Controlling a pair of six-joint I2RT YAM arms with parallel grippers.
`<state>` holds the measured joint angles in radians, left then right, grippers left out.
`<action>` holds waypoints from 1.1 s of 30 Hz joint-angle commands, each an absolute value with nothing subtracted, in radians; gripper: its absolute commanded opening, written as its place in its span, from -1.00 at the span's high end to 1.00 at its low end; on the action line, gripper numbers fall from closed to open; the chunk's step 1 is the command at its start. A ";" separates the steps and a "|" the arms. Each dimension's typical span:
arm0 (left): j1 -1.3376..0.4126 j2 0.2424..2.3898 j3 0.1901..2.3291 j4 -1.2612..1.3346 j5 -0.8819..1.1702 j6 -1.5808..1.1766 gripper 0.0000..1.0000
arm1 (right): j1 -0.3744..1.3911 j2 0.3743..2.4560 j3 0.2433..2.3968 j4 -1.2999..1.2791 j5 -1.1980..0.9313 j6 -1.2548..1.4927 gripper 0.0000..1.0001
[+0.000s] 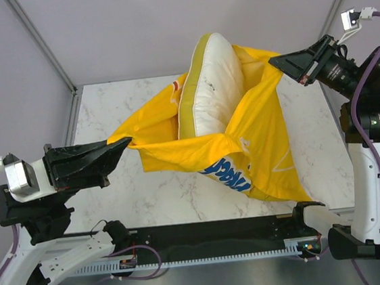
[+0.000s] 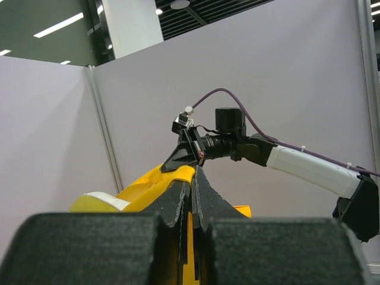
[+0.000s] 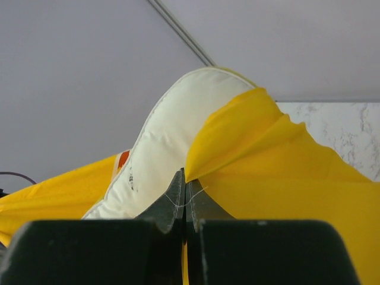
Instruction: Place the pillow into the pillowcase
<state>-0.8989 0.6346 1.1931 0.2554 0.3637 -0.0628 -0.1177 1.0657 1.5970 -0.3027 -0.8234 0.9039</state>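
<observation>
The yellow pillowcase [image 1: 257,135] hangs stretched above the table between my two grippers, blue lettering on its lower front. The white pillow [image 1: 212,85] with its yellow edge band stands on end inside the case's open mouth, its top sticking out. My left gripper [image 1: 127,143] is shut on the case's left edge; in the left wrist view [image 2: 193,178] yellow cloth sits between the pads. My right gripper [image 1: 275,60] is shut on the case's upper right edge; the right wrist view [image 3: 184,178] shows it pinching yellow cloth [image 3: 279,178] beside the pillow [image 3: 172,136].
The white marble table [image 1: 174,185] lies under the hanging case. Grey partition walls [image 1: 130,26] stand behind and at both sides. A black rail with the arm bases [image 1: 214,239] runs along the near edge.
</observation>
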 commanded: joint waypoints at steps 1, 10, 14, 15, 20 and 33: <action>-0.904 0.604 1.213 0.330 0.341 -0.097 0.95 | -0.095 1.049 1.620 -0.261 -0.853 0.870 1.00; -0.902 0.663 1.227 0.330 0.341 -0.097 0.95 | 0.352 1.296 1.603 -0.403 -0.557 0.670 1.00; -0.902 0.727 1.294 0.309 0.350 -0.130 0.95 | 0.564 1.364 1.575 -0.390 -0.462 0.647 1.00; -0.902 0.777 1.325 0.217 0.356 -0.118 0.95 | 0.598 1.374 1.586 -0.368 -0.466 0.653 1.00; -0.903 0.980 1.658 0.137 0.426 -0.032 0.95 | 0.805 1.520 1.915 -0.496 -0.453 0.604 1.00; -0.900 1.458 2.372 0.072 0.054 0.356 0.95 | 0.757 1.715 2.387 -0.506 -0.315 0.719 1.00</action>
